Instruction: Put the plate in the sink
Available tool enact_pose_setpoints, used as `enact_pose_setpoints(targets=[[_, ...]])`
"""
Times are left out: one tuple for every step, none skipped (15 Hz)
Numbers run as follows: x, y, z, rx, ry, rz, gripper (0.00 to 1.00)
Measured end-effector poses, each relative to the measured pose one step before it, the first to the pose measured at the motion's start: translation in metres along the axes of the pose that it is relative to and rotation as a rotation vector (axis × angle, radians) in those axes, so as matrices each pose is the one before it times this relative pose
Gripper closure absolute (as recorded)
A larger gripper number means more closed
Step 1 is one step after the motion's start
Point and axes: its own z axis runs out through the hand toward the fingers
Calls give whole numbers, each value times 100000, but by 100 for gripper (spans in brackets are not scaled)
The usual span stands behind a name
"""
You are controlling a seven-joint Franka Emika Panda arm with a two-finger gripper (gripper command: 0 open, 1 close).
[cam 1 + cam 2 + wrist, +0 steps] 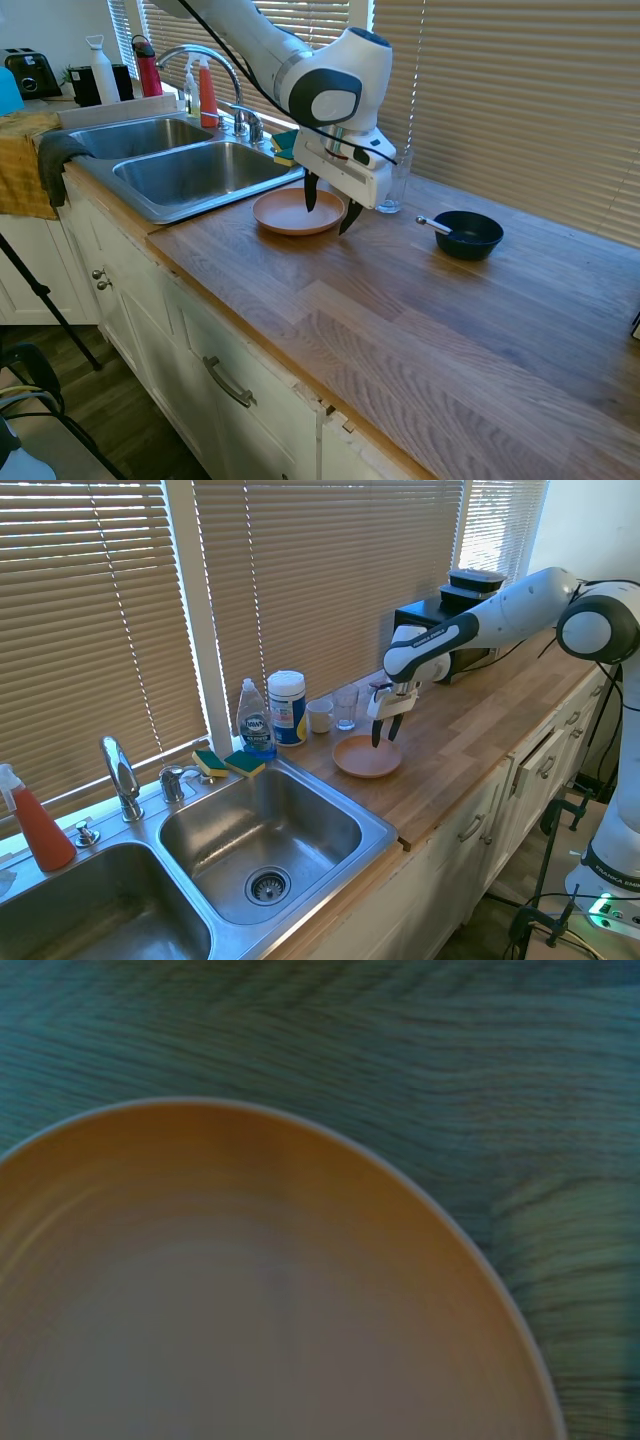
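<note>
First exterior view: plate at frame centre, flat on the table, just right of the sink. Tool apart, straddling the near rim, not clamped yet. Gripping, lifting and placing in the basin all left to do.

Daylight glows through closed slatted blinds at twelve o'clock above a wooden countertop, with white cabinet drawers at six o'clock over dark wood flooring.
</note>
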Motion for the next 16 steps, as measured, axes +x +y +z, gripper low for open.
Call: enact_pose_setpoints(targets=[[87, -28, -59, 378, -930, -191, 100], [57, 103, -67, 232, -895, 47, 100], [65, 190, -44, -95, -1129, 68, 100], [89, 204, 17, -31, -896, 150, 100], [52, 165, 46, -145, -774, 34, 100], [-5, 25, -1, 128, -426, -57, 100], [-70, -29, 50, 261, -794, -406, 100], [-117, -15, 89, -21, -927, -411, 100], [-82, -38, 66, -14, -484, -212, 100], [-73, -33, 76, 38, -504, -268, 100], [-82, -68, 66, 196, -429, -240, 100], [-56, -57, 88, 288, -409, -173, 100], [17, 21, 122, 151, -329, -199, 100], [23, 21, 178, 358, -521, -168, 100], [33, 34, 230, 352, -600, -280, 100], [34, 38, 203, 51, -387, -73, 100]])
